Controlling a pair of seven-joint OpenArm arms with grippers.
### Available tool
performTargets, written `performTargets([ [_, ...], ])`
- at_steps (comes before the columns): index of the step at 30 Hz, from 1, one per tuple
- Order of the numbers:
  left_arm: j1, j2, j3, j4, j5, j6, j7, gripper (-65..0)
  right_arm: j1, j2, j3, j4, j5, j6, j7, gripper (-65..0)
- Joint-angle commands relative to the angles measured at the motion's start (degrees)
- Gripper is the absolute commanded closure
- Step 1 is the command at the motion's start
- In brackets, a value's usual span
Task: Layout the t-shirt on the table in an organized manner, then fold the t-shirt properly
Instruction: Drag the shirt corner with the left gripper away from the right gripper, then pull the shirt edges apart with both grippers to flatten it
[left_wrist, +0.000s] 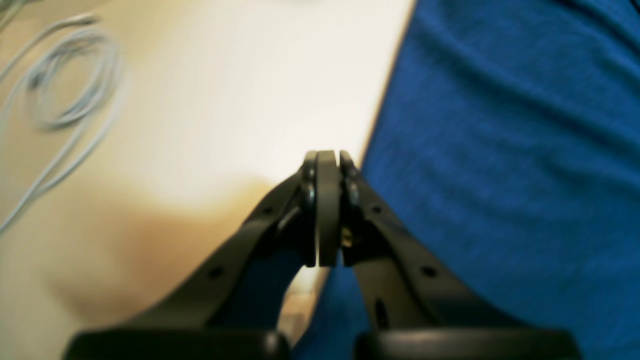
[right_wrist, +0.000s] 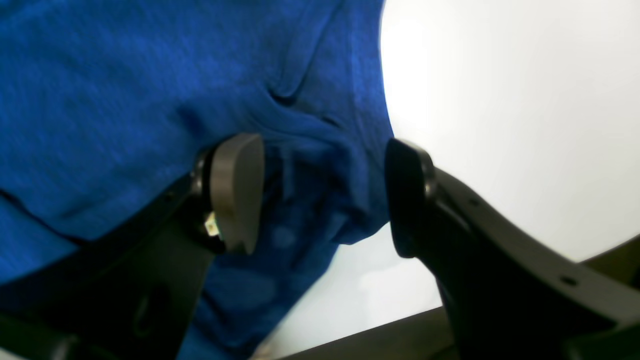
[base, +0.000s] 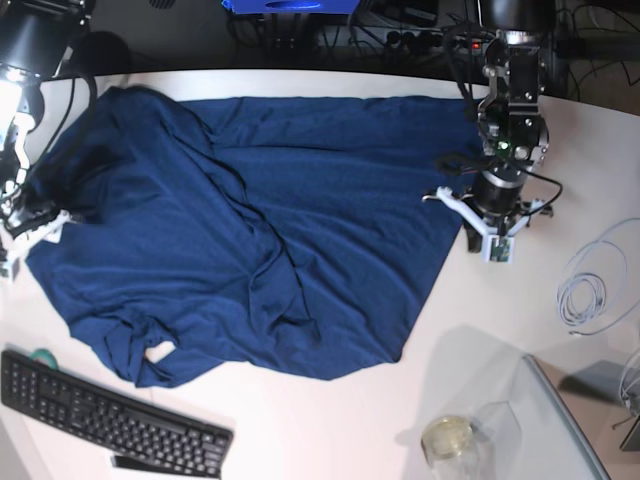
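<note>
The navy-blue t-shirt (base: 250, 220) lies spread over the white table (base: 500, 330), wrinkled, with a long fold running down its middle. In the base view my left gripper (base: 490, 245) hangs just off the shirt's right edge. The left wrist view shows this gripper (left_wrist: 327, 160) shut, pads together with nothing between them, over bare table beside the t-shirt (left_wrist: 500, 150). My right gripper (base: 28, 238) is at the shirt's left edge. In the right wrist view it (right_wrist: 325, 195) stands open, a bunched edge of the t-shirt (right_wrist: 150, 75) lying loose between the fingers.
A black keyboard (base: 110, 415) lies at the front left, just below the shirt's hem. A glass jar (base: 447, 438) and a clear tray (base: 560, 420) stand at the front right. A coiled white cable (base: 585, 290) lies right of my left gripper.
</note>
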Motion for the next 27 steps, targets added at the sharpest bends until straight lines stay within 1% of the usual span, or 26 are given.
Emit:
performTargets([
  [1,-0.56,-0.34,0.2,0.16,-0.15,0.39,-0.97,0.0,0.4,1.05,0.61,0.63,-0.98,-2.67,-0.52,-36.2],
  [2,-0.82,-0.34,0.29,-0.28,-0.06,0.39,-0.97,0.0,-0.22,1.05,0.7,0.63,-0.98,-4.78,-0.96,-36.2],
  [3,-0.82,-0.34,0.29,-0.46,-0.06,0.39,-0.97,0.0,-1.62,1.05,1.31,0.46,-0.8,-6.19,-0.61,-36.2],
  [6,-0.21,-0.34,0.29,-0.37,-0.15,0.39,-0.97,0.0,-4.87,0.26,4.57,0.46,-0.71,-6.36,2.65,-36.2],
  [8,1.38,-0.34,0.29,0.07,-0.33,0.39,-0.97,0.0,-6.63,0.17,5.18,0.9,-0.63,-6.27,5.37,-36.2],
  [9,2.25,-0.25,0.29,0.6,-0.33,0.39,-0.97,0.0,-7.34,0.17,4.65,0.98,-0.63,-5.66,6.86,-36.2],
  [10,3.4,0.1,0.38,1.21,-0.33,0.39,-0.97,0.0,-7.69,0.17,3.77,0.98,-0.63,-4.16,8.36,-36.2],
  [12,5.42,1.07,1.7,1.91,0.11,0.39,-0.97,0.0,-7.86,0.17,2.63,0.9,-0.63,-0.21,10.47,-36.2],
  [14,7.71,0.89,3.98,1.91,0.11,0.39,-0.97,0.0,-7.42,0.17,2.63,0.28,-0.63,3.04,12.32,-36.2],
  [17,9.9,0.71,5.39,1.74,0.11,0.39,-1.06,0.0,-5.93,0.17,2.63,-1.3,-0.63,3.31,14.16,-36.2],
  [20,11.66,0.63,5.3,1.91,0.11,0.39,-1.06,0.0,-3.03,0.61,2.63,-6.4,-0.71,3.48,15.48,-36.3],
  [23,12.45,-0.69,5.3,2.0,0.11,0.39,-1.06,0.0,-0.3,2.02,2.1,-12.11,-0.71,3.66,15.66,-36.5],
  [26,12.72,-0.87,5.3,1.65,0.11,0.39,-1.06,0.0,-0.3,1.93,2.1,-11.76,-0.71,4.1,15.66,-36.5],
  [27,13.16,-1.22,5.21,1.56,0.11,0.39,-1.06,0.0,-0.39,1.85,2.1,-11.06,-0.71,5.42,15.66,-36.5],
])
